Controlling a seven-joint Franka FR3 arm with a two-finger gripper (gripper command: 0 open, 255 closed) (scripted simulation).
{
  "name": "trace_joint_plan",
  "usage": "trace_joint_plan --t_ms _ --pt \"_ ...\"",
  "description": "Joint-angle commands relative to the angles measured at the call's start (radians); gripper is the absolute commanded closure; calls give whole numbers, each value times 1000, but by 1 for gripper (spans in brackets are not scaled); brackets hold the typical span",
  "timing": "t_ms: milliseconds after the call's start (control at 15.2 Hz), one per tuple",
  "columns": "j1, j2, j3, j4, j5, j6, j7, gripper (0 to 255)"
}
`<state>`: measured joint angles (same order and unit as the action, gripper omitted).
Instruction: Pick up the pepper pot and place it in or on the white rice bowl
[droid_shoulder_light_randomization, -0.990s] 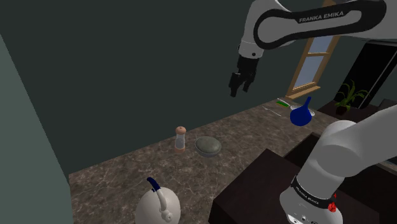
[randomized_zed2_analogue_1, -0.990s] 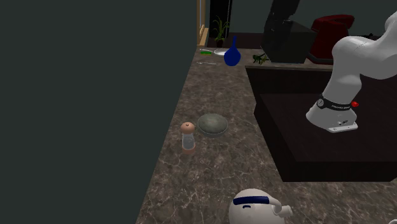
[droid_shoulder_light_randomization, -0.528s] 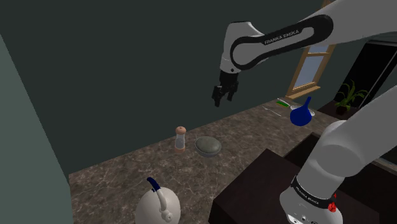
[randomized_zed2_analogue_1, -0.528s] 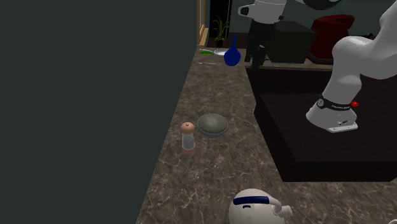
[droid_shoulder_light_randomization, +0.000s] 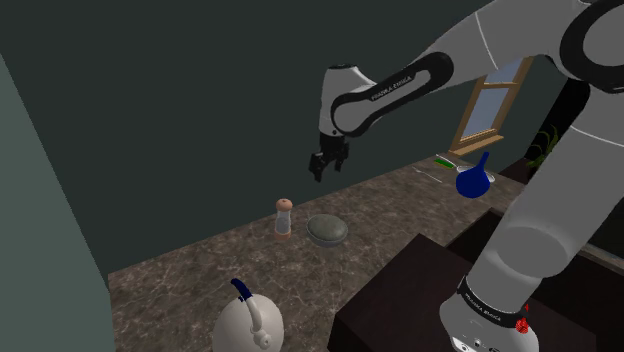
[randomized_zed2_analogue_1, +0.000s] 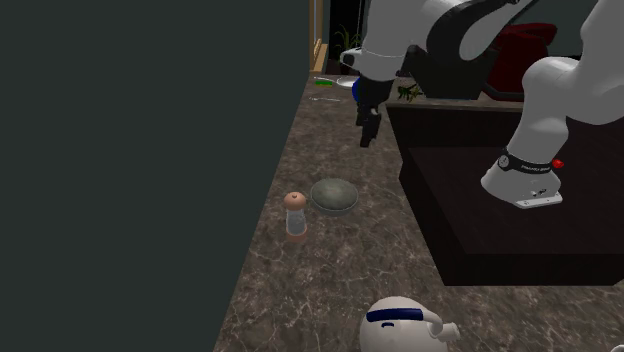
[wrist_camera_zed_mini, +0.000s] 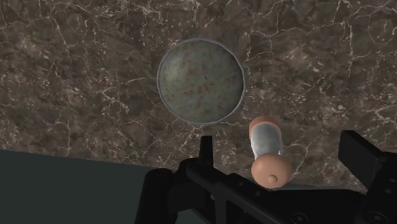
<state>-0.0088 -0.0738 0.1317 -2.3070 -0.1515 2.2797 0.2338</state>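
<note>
The pincer (droid_shoulder_light_randomization: 322, 165), open and empty (fingers well apart), hangs at the shoulder view's centre above the upright pepper pot (droid_shoulder_light_randomization: 284, 217) and the grey bowl (droid_shoulder_light_randomization: 327, 230) just beside it on the worktop (droid_shoulder_light_randomization: 180, 280).

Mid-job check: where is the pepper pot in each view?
Shoulder view: pepper pot on the counter, just left of the grey bowl.
Second exterior view: pepper pot at the bowl's lower left.
Wrist view: pepper pot beside the bowl, under the open gripper, unheld.
Shared landmark: the bowl.
</note>
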Motion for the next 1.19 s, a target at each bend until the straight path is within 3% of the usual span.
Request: trace_joint_plan --t_ms 0,594,1122 --pt "2 87 9 42 -33 42 38 0" --pt "43 447 -14 292 -169 130 162 0" --pt "94 750 -53 586 -224 128 208 0"
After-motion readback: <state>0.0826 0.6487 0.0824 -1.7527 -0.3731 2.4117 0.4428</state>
